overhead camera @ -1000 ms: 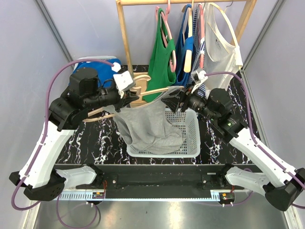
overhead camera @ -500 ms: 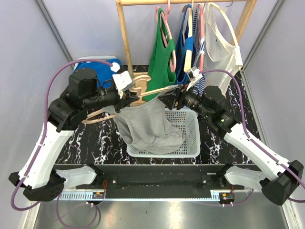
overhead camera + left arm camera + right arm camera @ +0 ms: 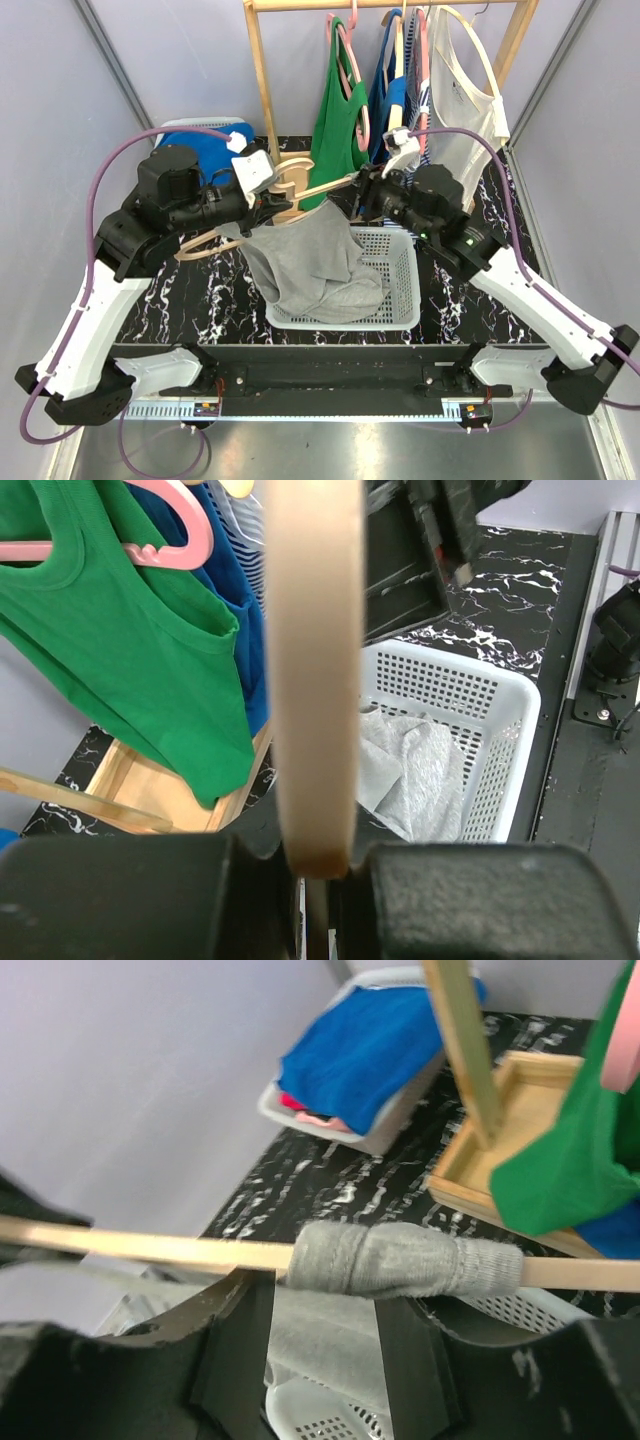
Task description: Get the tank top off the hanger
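Marble tabletop [image 3: 200, 290] below: left jaws clamp hanger [image 3: 312, 680], right jaws gape astride grey tank top [image 3: 400, 1258].

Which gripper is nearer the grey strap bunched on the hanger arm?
Right. The right gripper sits open at the grey strap; the left gripper clamps the wooden hanger farther along.

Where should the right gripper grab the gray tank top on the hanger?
Pinch the bunched strap rolled around the hanger arm, coming from the right, straddling the bar: that roll is compact, and sliding it outward should free the shoulder.
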Controlling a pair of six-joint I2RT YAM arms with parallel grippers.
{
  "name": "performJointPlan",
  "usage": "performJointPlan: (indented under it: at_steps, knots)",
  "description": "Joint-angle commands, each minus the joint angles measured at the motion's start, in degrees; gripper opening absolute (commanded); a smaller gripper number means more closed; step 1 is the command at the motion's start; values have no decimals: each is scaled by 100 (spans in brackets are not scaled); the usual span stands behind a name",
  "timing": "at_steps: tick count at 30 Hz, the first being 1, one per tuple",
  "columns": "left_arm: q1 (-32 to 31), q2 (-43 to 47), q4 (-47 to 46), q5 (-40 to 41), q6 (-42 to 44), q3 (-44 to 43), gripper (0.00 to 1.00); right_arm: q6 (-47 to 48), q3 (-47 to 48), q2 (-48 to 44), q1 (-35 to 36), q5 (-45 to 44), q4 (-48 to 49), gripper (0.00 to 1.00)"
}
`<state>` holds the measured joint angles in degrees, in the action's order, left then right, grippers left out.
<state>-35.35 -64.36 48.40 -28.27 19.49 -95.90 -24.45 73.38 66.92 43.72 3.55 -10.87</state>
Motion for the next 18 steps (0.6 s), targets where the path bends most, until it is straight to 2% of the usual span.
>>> performJointPlan:
  at_steps: [1, 4, 5, 8, 9, 11, 18]
  knots:
    - [-95, 46, -235, -319, -41, -52, 0, 80, 746, 445, 566, -2134, -925, 50]
    - [-95, 64, -226, -310, -41, -26, 0, 361, 870, 612, 1119, -2953, -978, 42]
    - [-95, 72, -235, -310, -41, -17, 0, 492, 897, 621, 1190, -3079, -1013, 30]
    - [-95, 116, -235, -293, -33, 10, 0, 607, 1002, 674, 1358, -3518, -1136, 8]
    - [-95, 125, -235, -284, -15, 27, 0, 608, 994, 604, 1393, -3580, -1128, 4]
    - [-103, 143, -235, -267, 11, 62, 0, 616, 932, 507, 1419, -3721, -1084, 0]
    - [-95, 195, -243, -47, 82, 185, 0, 950, 642, -247, 1464, -4195, -1048, 0]
